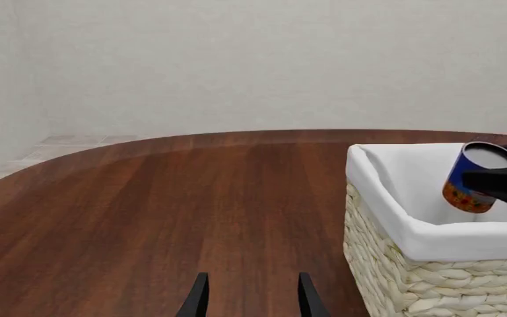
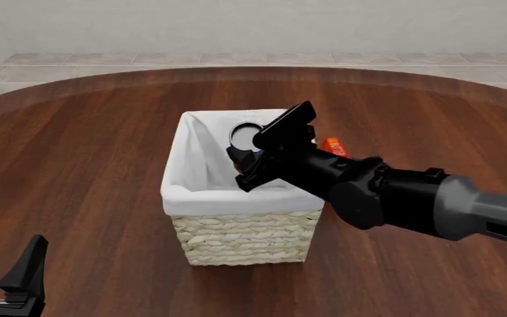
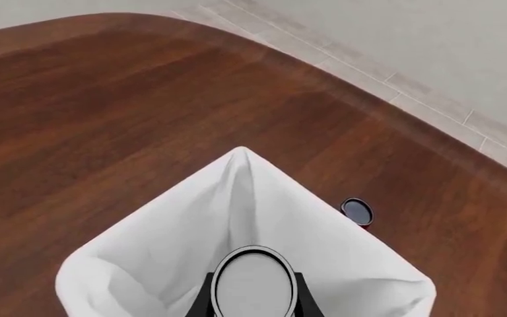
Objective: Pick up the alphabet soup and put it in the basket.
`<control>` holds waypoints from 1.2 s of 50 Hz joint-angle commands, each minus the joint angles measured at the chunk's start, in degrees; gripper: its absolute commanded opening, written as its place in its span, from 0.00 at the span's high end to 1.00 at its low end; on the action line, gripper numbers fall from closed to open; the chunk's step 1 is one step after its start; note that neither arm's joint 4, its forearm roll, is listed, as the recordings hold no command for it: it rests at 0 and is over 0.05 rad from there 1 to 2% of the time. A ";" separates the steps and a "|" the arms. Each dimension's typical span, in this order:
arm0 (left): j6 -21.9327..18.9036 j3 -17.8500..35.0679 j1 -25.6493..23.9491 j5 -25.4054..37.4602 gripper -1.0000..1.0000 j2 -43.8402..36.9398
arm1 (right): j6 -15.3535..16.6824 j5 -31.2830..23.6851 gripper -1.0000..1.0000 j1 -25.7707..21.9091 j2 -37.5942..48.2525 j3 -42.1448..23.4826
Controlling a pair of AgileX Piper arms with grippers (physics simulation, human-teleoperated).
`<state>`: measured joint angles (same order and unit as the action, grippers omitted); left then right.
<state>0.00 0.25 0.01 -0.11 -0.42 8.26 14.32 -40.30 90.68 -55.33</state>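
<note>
The alphabet soup (image 2: pixel 246 136) is a small can with a silver-white lid and a blue, orange and red label. It hangs tilted over the open top of the basket (image 2: pixel 245 238), a woven straw basket with white lining. My right gripper (image 2: pixel 257 154) is shut on the can, one finger on each side. The right wrist view shows the can lid (image 3: pixel 253 282) between the fingers (image 3: pixel 305 302), above the lining (image 3: pixel 148 264). The left wrist view shows the can (image 1: pixel 475 177) above the basket (image 1: pixel 412 284). My left gripper (image 2: pixel 2 259) stands open and empty near the front left.
A small red-orange box (image 2: pixel 334 146) lies on the table just behind the basket's right side. A small dark round object (image 3: pixel 356 211) sits beyond the basket's far edge. The table is dark brown wood (image 2: pixel 95 172) with a curved far edge.
</note>
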 commanded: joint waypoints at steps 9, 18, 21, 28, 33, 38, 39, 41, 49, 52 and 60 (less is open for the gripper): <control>0.00 0.00 0.00 0.00 0.00 0.00 | -1.84 -0.07 1.00 -0.10 0.82 -1.16; 0.01 0.00 0.00 0.00 0.00 -0.01 | -1.82 0.05 1.00 -0.03 0.83 -1.10; 0.00 0.00 0.00 0.00 0.00 0.00 | -1.88 0.08 1.00 -0.01 0.80 -1.09; 0.00 0.00 0.00 0.00 0.00 -0.01 | -1.96 0.30 1.00 0.01 1.16 -1.09; 0.01 0.00 0.00 0.00 0.00 0.00 | -1.99 0.38 1.00 -0.05 1.30 -1.04; 0.00 0.00 0.01 0.00 0.00 0.00 | -1.97 0.41 1.00 -0.03 1.12 -0.94; 0.00 0.00 0.00 0.00 0.00 0.00 | -1.95 0.44 1.00 -0.02 1.11 -0.90; 0.01 0.00 0.00 0.00 0.00 0.00 | -1.94 0.44 1.00 -0.05 1.07 -0.86; 0.00 0.00 0.00 0.00 0.00 0.00 | -2.12 0.46 1.00 -0.46 1.06 -0.77; 0.00 0.00 0.01 0.00 0.00 0.01 | -2.07 0.58 0.00 -0.29 1.19 -0.73; 0.01 0.00 0.00 0.00 0.00 -0.01 | -2.31 0.39 0.00 -0.50 1.09 -0.84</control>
<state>0.00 0.25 0.01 -0.11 -0.42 6.48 14.70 -40.64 91.93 -55.99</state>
